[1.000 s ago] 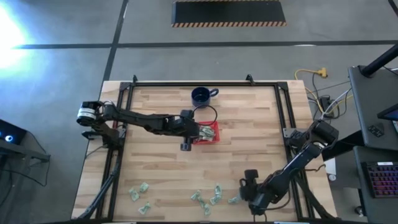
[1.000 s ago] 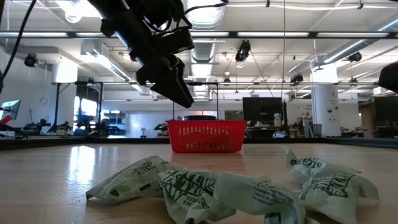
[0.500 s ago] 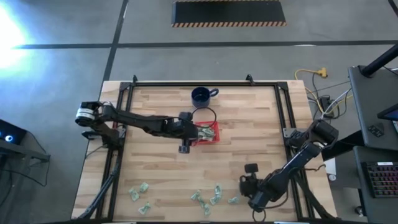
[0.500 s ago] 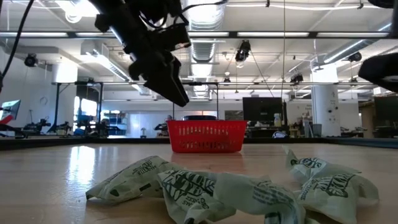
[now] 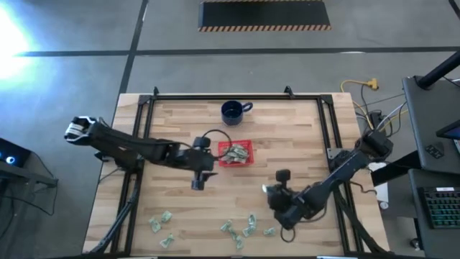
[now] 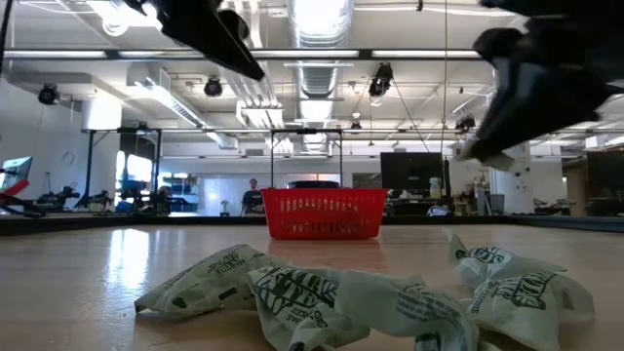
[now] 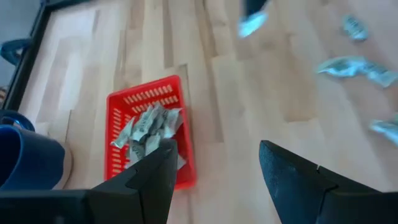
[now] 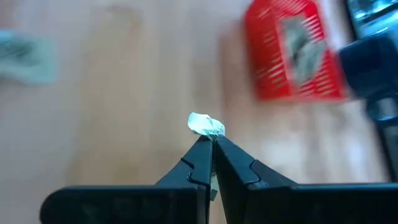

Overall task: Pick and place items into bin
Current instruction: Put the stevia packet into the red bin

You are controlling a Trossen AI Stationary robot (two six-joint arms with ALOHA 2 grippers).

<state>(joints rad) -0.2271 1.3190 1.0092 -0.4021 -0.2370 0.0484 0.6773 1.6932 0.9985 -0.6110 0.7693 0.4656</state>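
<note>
The red bin (image 5: 244,160) stands mid-table with several pale green items (image 7: 148,127) lying inside it. More items (image 5: 250,223) lie loose near the table's front edge, some close in the low view (image 6: 312,292). My right gripper (image 8: 211,140) is to the near right of the bin (image 8: 292,53), shut on one small item (image 8: 206,124). My left gripper (image 7: 214,171) hangs open, nothing between its fingers, just to the near left of the bin (image 7: 118,102). My right gripper pinches the small crumpled item by its near edge (image 8: 209,133) between its two fingertips. The fingers slant downward toward the table's left side. The item sticks out beyond the fingertips, lifted clear of the table (image 6: 485,156).
A dark blue mug (image 5: 232,110) stands behind the bin near the far edge. A black frame (image 5: 215,96) rims the table. Bare wood lies between the bin and the loose items at the front.
My left gripper has drawn back from over the bin toward the table's left and near edge, rising and staying open. My right gripper has risen from the front edge and gone toward the bin, turning, with a small item now clear of the table.
</note>
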